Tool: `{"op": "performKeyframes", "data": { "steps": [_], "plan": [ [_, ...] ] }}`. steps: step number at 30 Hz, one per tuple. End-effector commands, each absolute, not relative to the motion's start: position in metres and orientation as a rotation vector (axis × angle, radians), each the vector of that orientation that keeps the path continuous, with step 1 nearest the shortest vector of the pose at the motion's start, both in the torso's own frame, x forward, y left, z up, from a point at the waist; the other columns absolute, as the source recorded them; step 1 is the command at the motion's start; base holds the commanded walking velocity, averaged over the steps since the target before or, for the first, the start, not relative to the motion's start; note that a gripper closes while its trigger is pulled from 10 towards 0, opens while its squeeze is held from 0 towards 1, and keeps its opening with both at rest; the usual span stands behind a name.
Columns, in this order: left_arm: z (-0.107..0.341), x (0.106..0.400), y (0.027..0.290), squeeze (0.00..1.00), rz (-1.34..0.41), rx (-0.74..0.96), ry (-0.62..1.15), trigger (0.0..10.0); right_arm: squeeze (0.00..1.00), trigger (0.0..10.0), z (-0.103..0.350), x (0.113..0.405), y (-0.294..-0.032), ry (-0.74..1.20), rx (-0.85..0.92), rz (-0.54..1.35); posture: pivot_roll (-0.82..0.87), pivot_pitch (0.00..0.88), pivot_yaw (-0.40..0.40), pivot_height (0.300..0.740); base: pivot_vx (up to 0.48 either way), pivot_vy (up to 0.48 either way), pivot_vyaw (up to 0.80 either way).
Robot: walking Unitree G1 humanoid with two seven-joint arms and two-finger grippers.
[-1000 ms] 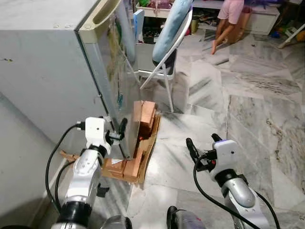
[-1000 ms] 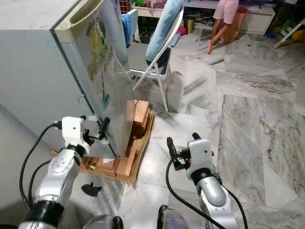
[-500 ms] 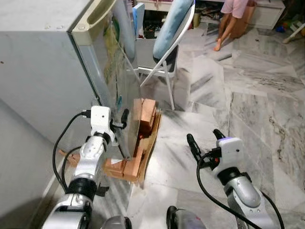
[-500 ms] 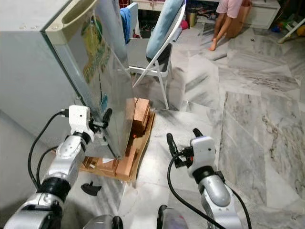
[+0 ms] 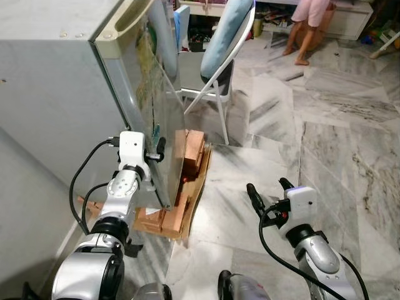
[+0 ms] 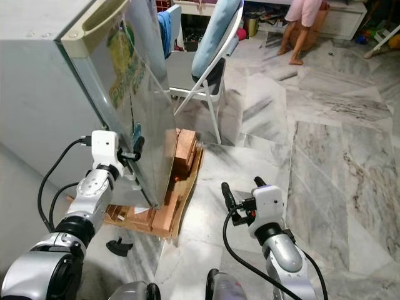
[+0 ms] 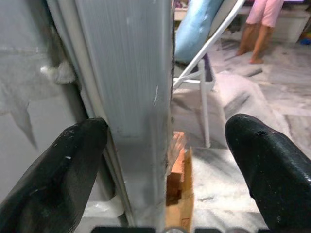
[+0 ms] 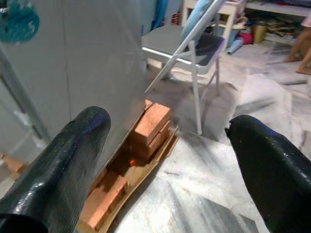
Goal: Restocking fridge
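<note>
Clearly I am at the opening step: the fridge [image 5: 69, 94] has to be opened before anything goes in, and I see nothing to stock in either of my grippers. It is a tall pale grey box standing on a low stack of bricks [image 5: 187, 164] and cardboard, its front covered with faded stickers, a cream handle strip along the top edge of the door [image 6: 134, 94]. My left gripper [image 7: 165, 150] is at the door's free edge, low down; its jaws stand wide open and straddle that edge, one finger [image 7: 53, 179] on the seal side, the other out in front of the door face, and I judge that neither is pressing on it yet. The door looks just barely cracked from the body. The next move, as I judge it, calls for closing on that edge or hooking behind it and swinging the door outward, towards the folding chair [image 5: 215, 69] just beyond. My right gripper [image 5: 269, 194] hangs low over the marble floor [image 5: 337, 125], well apart from the fridge, jaws wide open and empty.
</note>
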State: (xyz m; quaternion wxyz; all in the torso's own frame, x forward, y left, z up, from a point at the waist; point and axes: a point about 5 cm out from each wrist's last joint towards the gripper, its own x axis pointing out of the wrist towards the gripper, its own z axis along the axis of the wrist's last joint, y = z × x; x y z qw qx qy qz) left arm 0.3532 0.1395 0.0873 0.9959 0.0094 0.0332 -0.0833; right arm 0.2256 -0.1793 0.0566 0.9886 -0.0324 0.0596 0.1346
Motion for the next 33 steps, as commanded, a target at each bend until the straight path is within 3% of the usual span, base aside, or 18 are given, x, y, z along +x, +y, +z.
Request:
{"op": "performKeyframes", "data": {
  "steps": [1,9,14,18,23,28,33],
  "plan": [
    [0.101,0.359,0.12,0.0,-0.283,0.063,0.022,10.0,0.0,10.0,0.04,0.219,-0.192,0.179,-0.063,0.231,-0.11,0.077,0.031,0.74,0.0,0.0,0.0],
    [0.122,0.362,0.072,0.0,-0.495,0.051,-0.049,10.0,0.0,10.0,0.02,0.201,-0.209,0.221,-0.034,0.199,-0.1,0.08,0.039,0.74,0.0,0.0,0.0],
    [0.138,0.331,-0.016,0.0,-0.822,-0.066,-0.138,10.0,0.0,10.0,0.007,0.197,-0.213,0.193,-0.015,0.224,-0.1,0.082,0.048,0.74,0.0,0.0,0.0],
    [0.141,0.305,-0.055,0.0,-0.943,-0.116,-0.167,10.0,0.0,10.0,0.0,0.201,-0.215,0.19,-0.028,0.232,-0.11,0.08,0.052,0.74,0.0,0.0,0.0],
    [0.129,0.321,-0.027,0.0,-0.774,-0.059,-0.137,10.0,0.0,10.0,-0.013,0.197,-0.222,0.233,-0.024,0.22,-0.1,0.081,0.053,0.74,0.0,0.0,0.0],
    [0.128,0.344,0.036,0.0,-0.585,-0.035,-0.122,10.0,0.0,10.0,0.001,0.206,-0.215,0.138,-0.03,0.24,-0.07,0.078,0.056,0.74,0.0,0.0,0.0],
    [0.113,0.344,0.067,0.0,-0.472,-0.039,-0.071,10.0,0.0,10.0,0.025,0.221,-0.197,0.016,-0.049,0.226,-0.06,0.074,0.057,0.74,0.0,-0.373,0.0]
  ]
}}
